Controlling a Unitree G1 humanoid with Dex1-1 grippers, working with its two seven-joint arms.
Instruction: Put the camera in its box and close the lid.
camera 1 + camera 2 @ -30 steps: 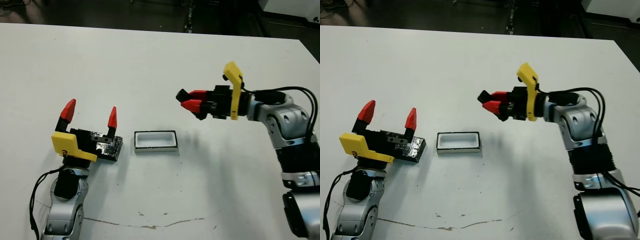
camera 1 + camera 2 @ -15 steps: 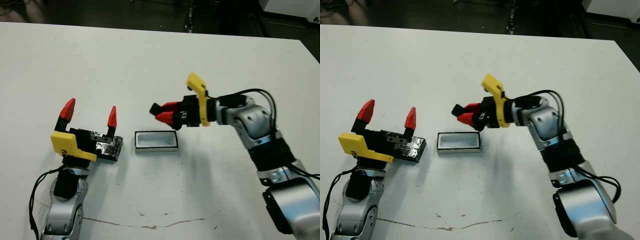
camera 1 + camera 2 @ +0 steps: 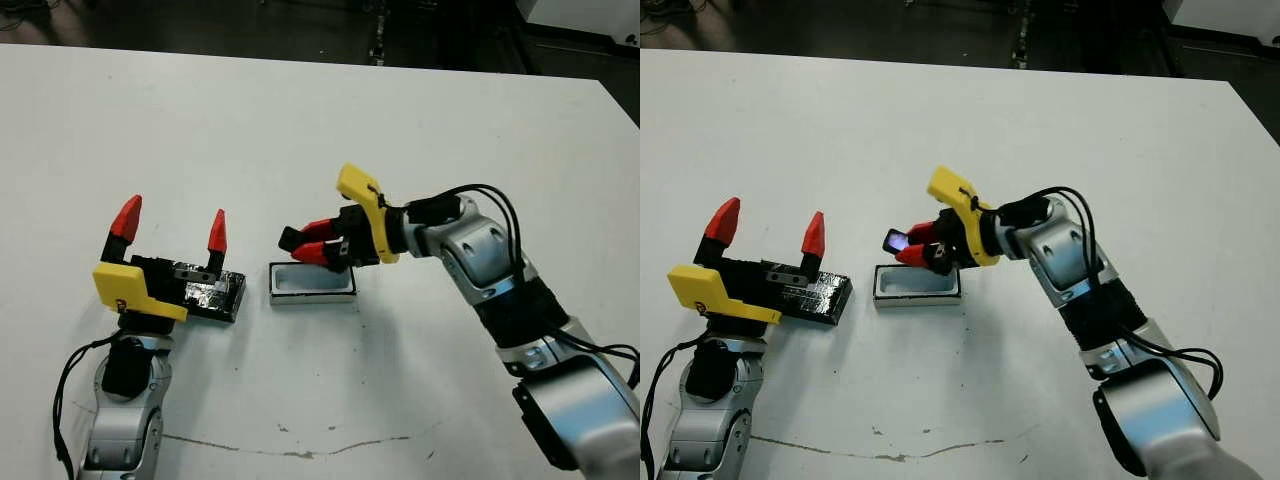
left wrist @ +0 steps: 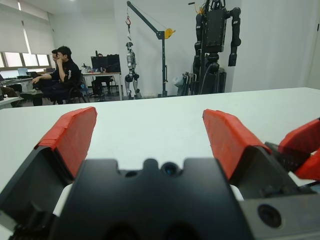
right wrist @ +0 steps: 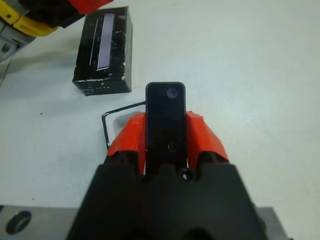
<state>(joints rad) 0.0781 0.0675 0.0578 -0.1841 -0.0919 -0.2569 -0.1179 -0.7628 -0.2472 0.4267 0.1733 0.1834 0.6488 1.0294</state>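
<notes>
White tabletop fills the head views, dark floor beyond its far edge. At centre sits the small shallow white-lined box (image 3: 312,283), and its tray holds nothing (white bottom showing). The right gripper (image 3: 312,246) hangs just over the box's far rim, jaws clamped on the slim glossy black camera (image 5: 165,122); the bar runs lengthwise between the two red fingers (image 5: 207,142), its rounded end poking out past the tips toward nine o'clock, bluish face glinting. Camera is above the box, not inside it. At nine o'clock from the box, just beside it, lies the flat black speckled lid (image 3: 221,297). The left gripper (image 3: 168,226) stands over the lid's left part, red fingers spread wide, gripping nothing.
</notes>
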